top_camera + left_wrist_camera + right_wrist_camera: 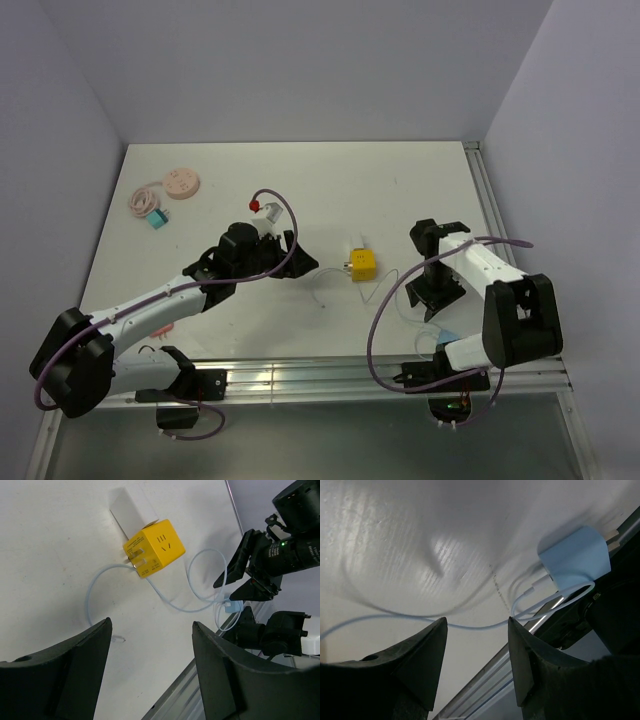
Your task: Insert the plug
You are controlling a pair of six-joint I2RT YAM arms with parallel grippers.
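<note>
White table (400, 190) — yellow cube (152, 547) and blue plug (231, 606) lie apart, unheld.

Yellow adapter cube (152, 547), pale blue plug (575, 557), thin white cable (172, 606), white table (400, 190).

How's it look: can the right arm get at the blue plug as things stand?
Probably yes. The right gripper is open just beside the blue plug; only its thin white cable lies between. The rail close by may cramp it.
</note>
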